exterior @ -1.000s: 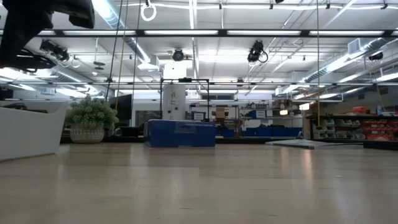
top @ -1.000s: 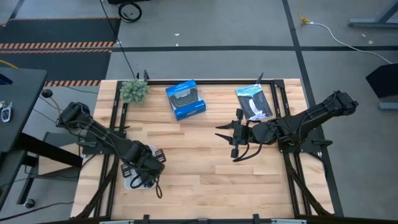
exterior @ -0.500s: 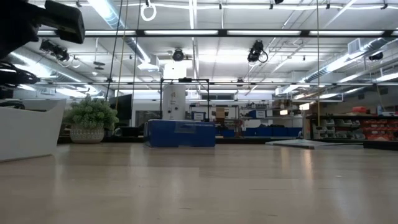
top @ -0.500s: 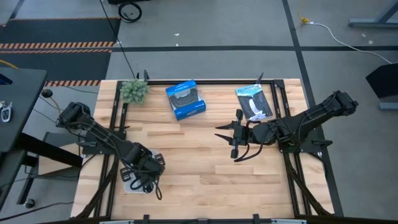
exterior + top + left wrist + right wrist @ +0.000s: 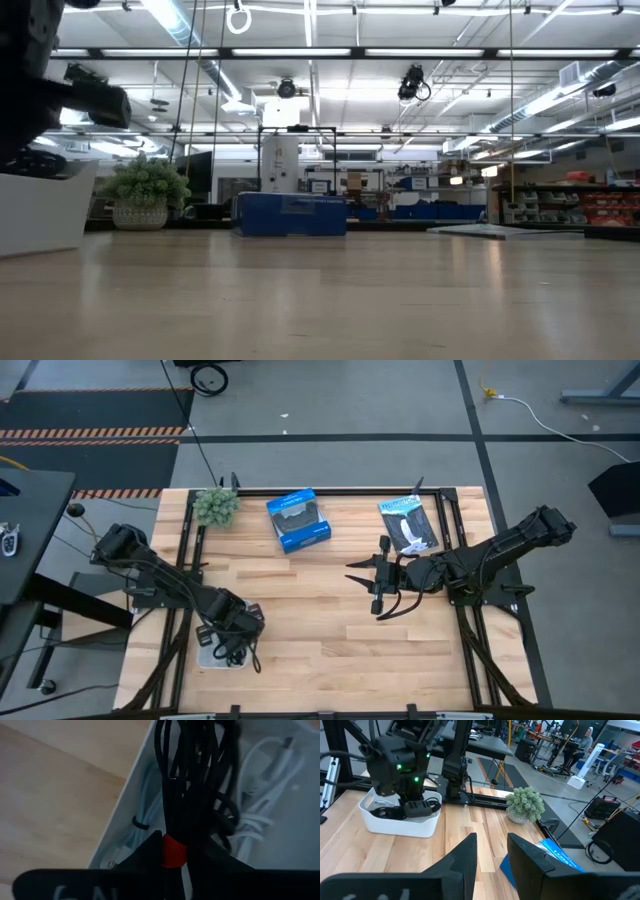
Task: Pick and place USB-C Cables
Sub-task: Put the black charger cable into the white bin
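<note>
My left gripper [image 5: 228, 640] is at the table's near left, above the white bin [image 5: 210, 657], shut on the black cable bundle [image 5: 195, 785] that has a red tie. Its loops hang down into the bin. Inside the bin lie a white cable [image 5: 265, 805] and a pale blue cable [image 5: 142, 820], both resting on its floor. The right wrist view shows the bin [image 5: 400, 820] with my left gripper [image 5: 415, 806] over it. My right gripper [image 5: 362, 584] is open and holds nothing, above the wood right of centre. My left gripper pinches the black bundle between its two fingers at the red tie [image 5: 175, 851], which wraps the strands together. The fingers come from above, pointing down. The bundle hangs below them, its loops inside the white bin; whether they touch the floor cannot be told.
A blue box [image 5: 298, 520] and a flat black-and-white packet [image 5: 408, 523] lie near the far edge, and a small potted plant [image 5: 215, 506] stands at the far left. Bare wood stretches across the middle and near side. The bin's wall [image 5: 40, 210] shows in the low view.
My left gripper has come down over the white bin and shifted a little toward the table's left, carrying the black bundle with it, still shut on it. My right arm has kept still.
</note>
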